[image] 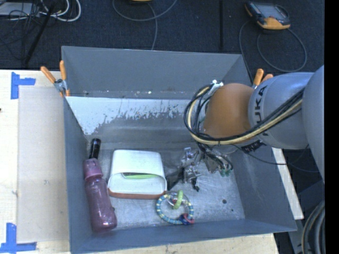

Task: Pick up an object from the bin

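The gripper [186,174] is low in the grey metal bin [254,194], just right of a white rounded plastic box [136,171] and on the far side of a many-coloured beaded ring [175,208]. If it is wide or narrow, I cannot tell. A purple plastic bottle [98,194] lies by the left wall.

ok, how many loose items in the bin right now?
3. A purple bottle along the left wall, a white box beside it, and a coloured ring toy near the front. The arm may hide more on the right.
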Robot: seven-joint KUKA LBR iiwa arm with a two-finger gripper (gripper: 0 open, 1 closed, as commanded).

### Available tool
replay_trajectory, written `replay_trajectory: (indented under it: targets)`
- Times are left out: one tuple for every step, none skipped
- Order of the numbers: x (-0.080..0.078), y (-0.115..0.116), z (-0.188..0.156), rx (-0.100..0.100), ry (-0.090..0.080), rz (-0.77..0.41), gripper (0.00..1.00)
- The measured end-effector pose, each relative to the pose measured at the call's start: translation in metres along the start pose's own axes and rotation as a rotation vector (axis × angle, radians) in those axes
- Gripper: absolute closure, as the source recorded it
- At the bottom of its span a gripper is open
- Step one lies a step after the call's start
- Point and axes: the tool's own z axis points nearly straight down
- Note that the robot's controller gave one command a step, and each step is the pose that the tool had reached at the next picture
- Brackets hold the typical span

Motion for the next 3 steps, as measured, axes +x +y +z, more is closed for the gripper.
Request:
replay_trajectory:
  targets:
    - [0.002, 0.001, -0.019, -0.003, 0.009, 0.0, 1.0]
    - [0.0, 0.001, -0.035, -0.001, 0.002, 0.0, 1.0]
    - [0.0, 0.001, -0.045, -0.001, 0.0, 0.0, 1.0]
